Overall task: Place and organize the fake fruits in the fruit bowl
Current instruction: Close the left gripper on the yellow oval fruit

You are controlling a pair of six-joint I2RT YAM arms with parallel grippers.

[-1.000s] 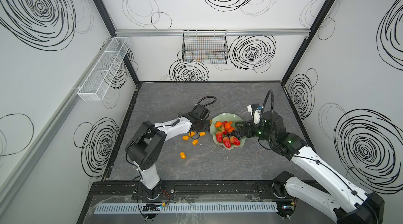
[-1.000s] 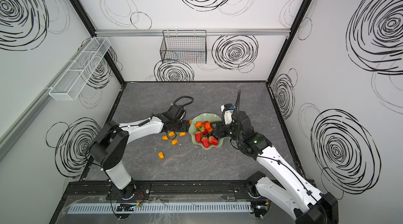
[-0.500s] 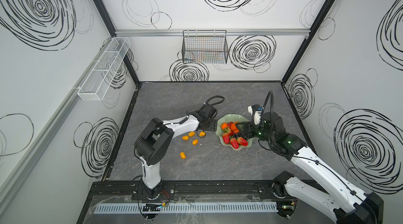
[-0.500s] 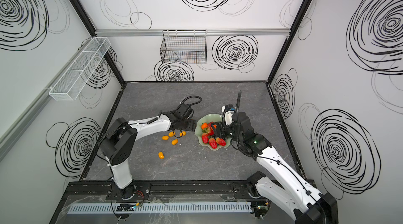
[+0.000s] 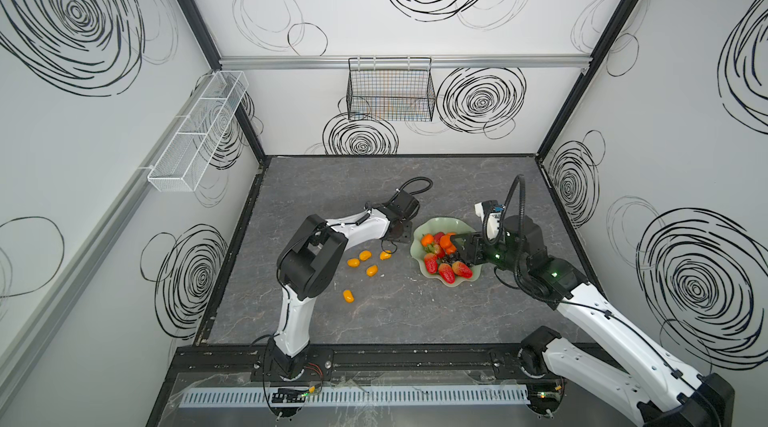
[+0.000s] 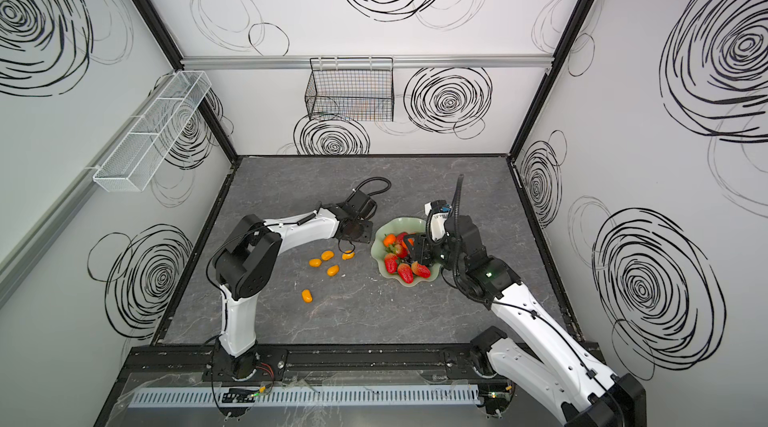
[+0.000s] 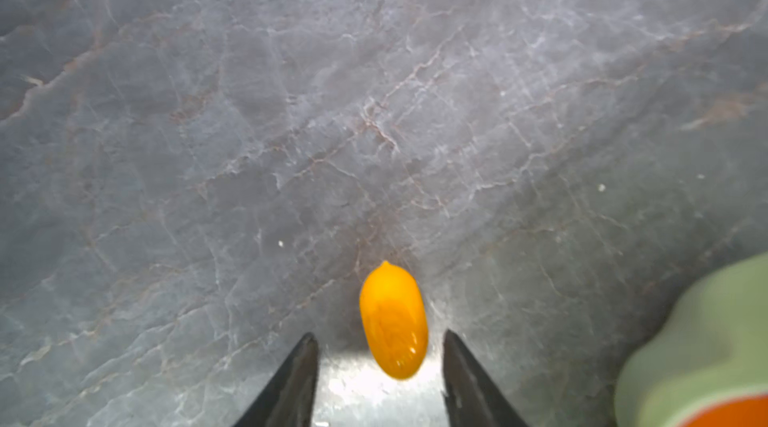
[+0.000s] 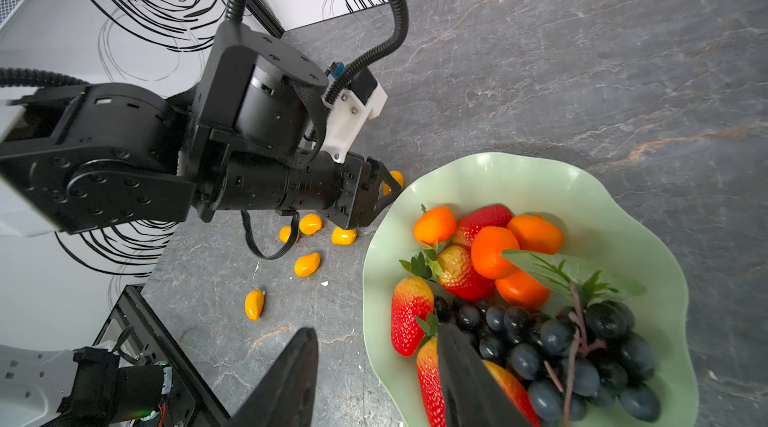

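The left end effector (image 7: 378, 335) has its two fingers apart, and one kumquat (image 7: 392, 321) lies on the grey surface (image 7: 374, 113) between the tips. A small gap shows on each side of the fruit, so the fingers do not clamp it. The fruit bowl (image 7: 715, 346) is just to the right of it in the scene.

The right end effector (image 8: 374, 331) also stands apart. Its fingers are on two sides of the fruit bowl's rim, one outside over the surface and one inside over the strawberries (image 8: 409, 312). Bare surface shows between the outside finger and the rim. Whether the inside finger touches a fruit, I cannot tell.

The left arm reaches from the near edge toward the far right, with the elbow raised and the forearm low, almost level. The right arm comes from the near right corner and bends its wrist down over the fruit bowl's right side.

The fruit bowl stands right of the middle and holds strawberries, tangerines (image 8: 492, 250) and a grape bunch (image 8: 561, 346). Five more kumquats (image 5: 365, 255) lie on the surface to its left.
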